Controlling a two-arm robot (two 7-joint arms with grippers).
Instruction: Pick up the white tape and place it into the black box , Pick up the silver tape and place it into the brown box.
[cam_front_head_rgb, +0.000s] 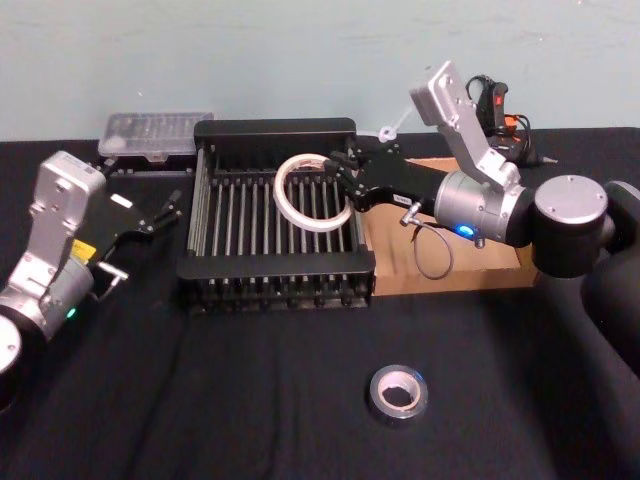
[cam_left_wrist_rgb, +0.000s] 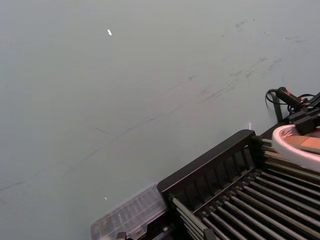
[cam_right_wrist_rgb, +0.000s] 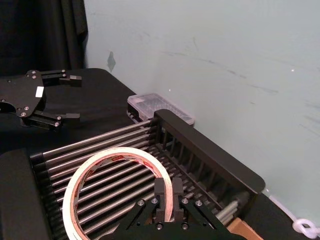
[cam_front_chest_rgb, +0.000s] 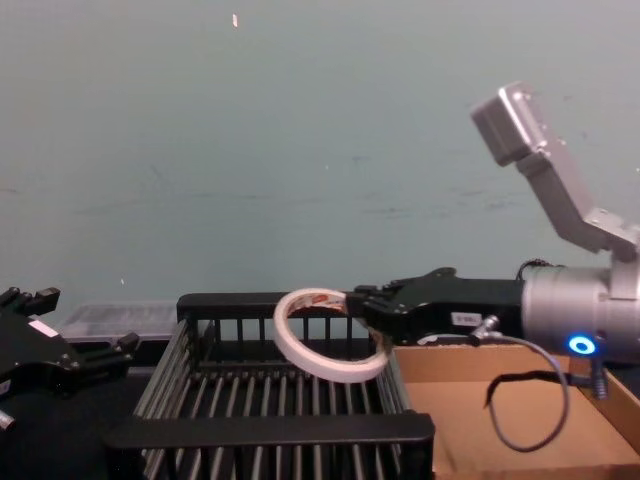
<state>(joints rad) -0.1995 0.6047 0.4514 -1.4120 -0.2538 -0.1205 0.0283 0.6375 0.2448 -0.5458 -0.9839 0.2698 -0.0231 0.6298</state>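
Right wrist view: right gripper (cam_right_wrist_rgb: 165, 197) is pinching the white tape (cam_right_wrist_rgb: 95, 170) at its rim, jaws clenched on the band. Ring is tilting, hanging above the ribbed floor of the black box (cam_front_head_rgb: 275, 285), toward its right wall, not touching the bars as far as the chest view shows. Release point lies straight below the jaws; judging from this, only opening is needed, maybe a little lowering first.

Silver tape (cam_front_head_rgb: 397, 391) is lying flat on the tabletop (cam_front_head_rgb: 250, 400), well in front of both boxes, nearer the right arm. Brown box (cam_front_head_rgb: 500, 275) is sitting just right of the crate. Left gripper (cam_front_head_rgb: 150, 215) is idling left of the crate, jaws spread, empty.
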